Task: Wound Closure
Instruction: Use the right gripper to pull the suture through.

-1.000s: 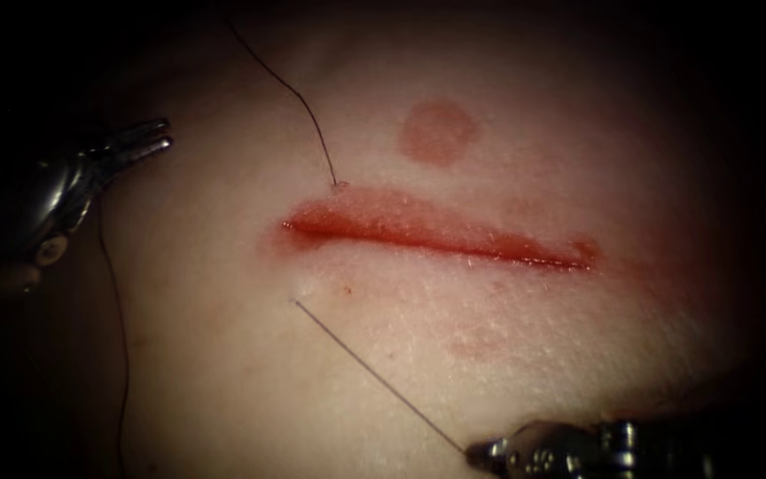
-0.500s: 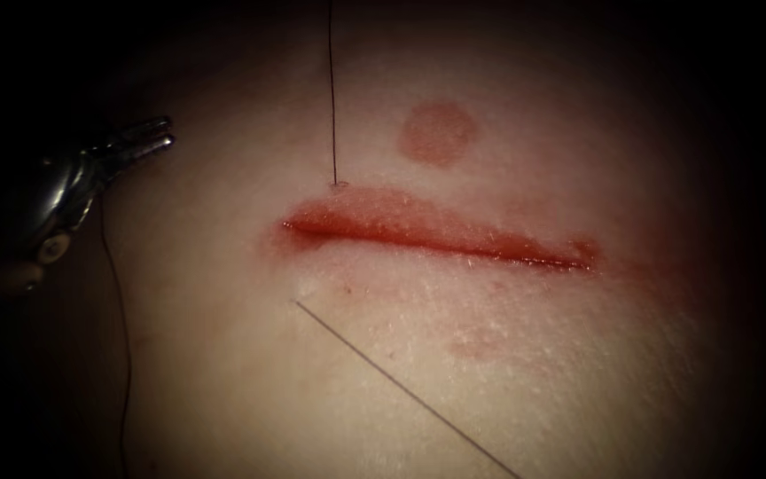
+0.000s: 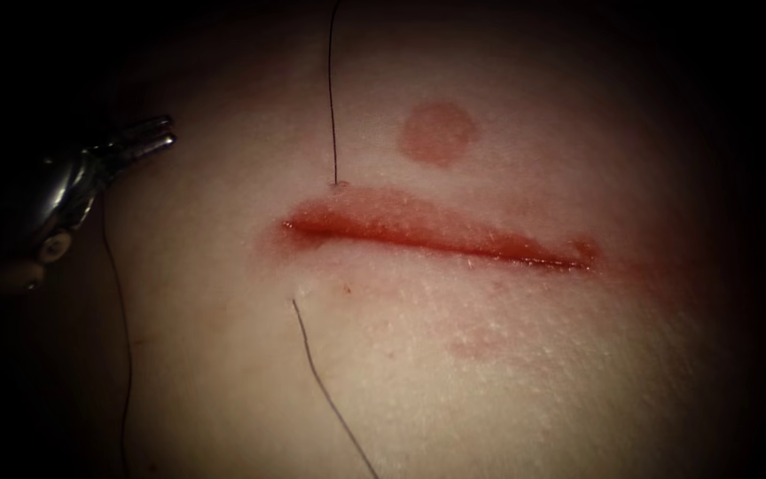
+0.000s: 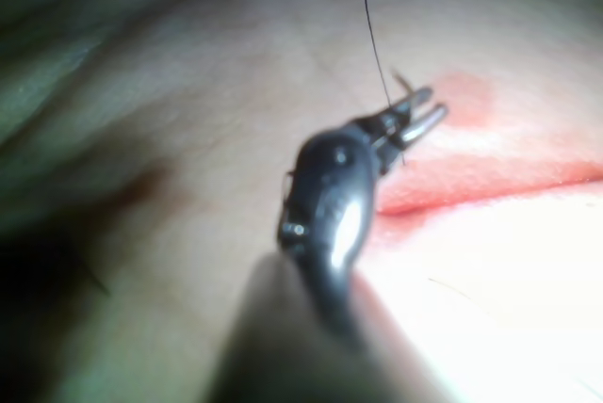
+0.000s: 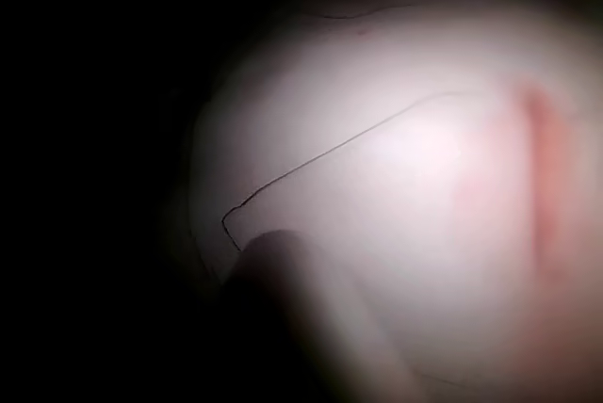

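The cut [image 3: 436,232] runs across the tissue [image 3: 578,372], red and unclosed. One thread [image 3: 332,98] rises straight up from a point just above the cut's left end. Below that end a second strand [image 3: 325,390] leaves the tissue and curves loosely downward. My left tool [image 3: 157,137] lies left of the cut, jaws slightly open, apart from the tissue. In the left wrist view a thread [image 4: 377,50] crosses the left tool [image 4: 419,113]; I cannot tell if it is held. The right tool [image 5: 292,281] is a blurred shape, with thread [image 5: 330,151] ending in a kink beside it.
A round red mark [image 3: 437,133] lies above the cut. Another thin thread [image 3: 124,355] runs down the tissue's left side below the left tool. Red fluid stains the cut's edges [image 4: 490,182].
The right tool drew the lower strand taut and left the endoscope view at the lower right; that strand now hangs slack and curved. The upper thread swung upright. The left tool stayed put.
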`<control>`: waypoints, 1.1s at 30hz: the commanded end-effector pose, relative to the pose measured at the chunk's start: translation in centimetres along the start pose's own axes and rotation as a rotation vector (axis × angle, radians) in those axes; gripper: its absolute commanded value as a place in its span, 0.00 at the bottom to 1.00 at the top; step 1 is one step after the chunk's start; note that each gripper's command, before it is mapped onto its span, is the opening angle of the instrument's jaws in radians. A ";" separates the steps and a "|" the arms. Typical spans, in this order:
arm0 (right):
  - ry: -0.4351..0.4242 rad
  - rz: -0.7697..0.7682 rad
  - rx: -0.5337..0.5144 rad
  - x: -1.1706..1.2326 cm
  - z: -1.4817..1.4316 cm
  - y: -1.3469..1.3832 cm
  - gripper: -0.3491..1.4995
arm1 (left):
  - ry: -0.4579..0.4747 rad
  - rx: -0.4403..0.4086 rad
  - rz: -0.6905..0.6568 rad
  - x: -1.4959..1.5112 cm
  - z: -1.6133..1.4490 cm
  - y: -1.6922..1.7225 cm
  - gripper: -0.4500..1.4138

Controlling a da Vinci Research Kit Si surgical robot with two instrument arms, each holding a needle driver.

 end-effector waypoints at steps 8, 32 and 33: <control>0.376 0.037 -0.016 0.94 0.03 0.53 0.98 | 0.001 -0.001 0.000 -0.08 0.04 0.00 0.05; 0.523 0.195 -0.078 2.06 1.23 1.23 0.91 | 0.002 -0.002 -0.003 -0.11 0.04 0.00 0.05; 0.523 0.195 -0.078 2.06 1.23 1.23 0.91 | 0.002 -0.002 -0.003 -0.11 0.04 0.00 0.05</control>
